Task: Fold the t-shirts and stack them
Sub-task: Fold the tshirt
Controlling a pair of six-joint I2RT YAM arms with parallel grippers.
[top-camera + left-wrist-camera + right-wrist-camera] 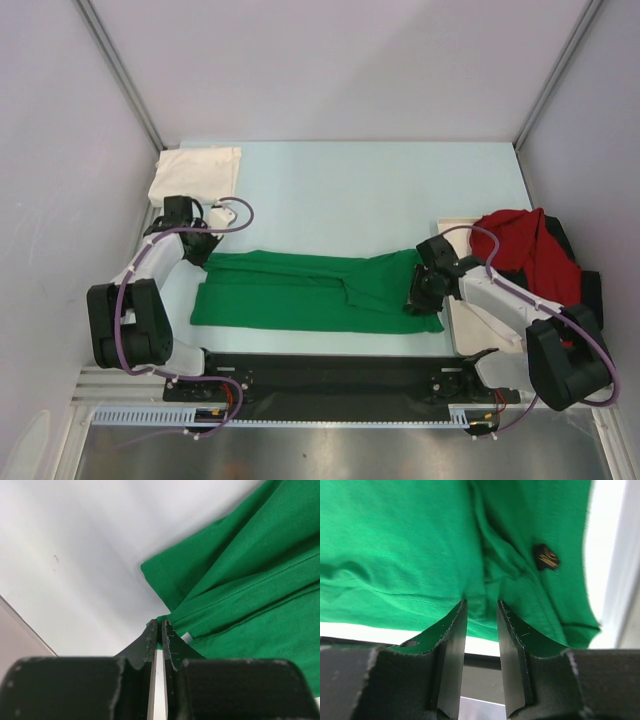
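Observation:
A bright green t-shirt [310, 290] lies folded in a long band across the table's middle. My left gripper [205, 258] is at its left end. In the left wrist view the gripper [159, 622] has its jaws almost together, pinching the green hem [250, 580]. My right gripper [425, 285] is at the shirt's right end. In the right wrist view the gripper [482, 602] has its jaws partly apart, with a bunched ridge of green cloth [395, 540] between the tips. A cream-white t-shirt [195, 175] lies folded at the back left. A red t-shirt [525, 250] sits crumpled on a dark one [592, 290] at the right.
A flat white tray [455, 230] lies under the red and dark pile at the right. Walls enclose the table on the left, back and right. A small dark logo [546, 557] marks the green cloth near my right fingers.

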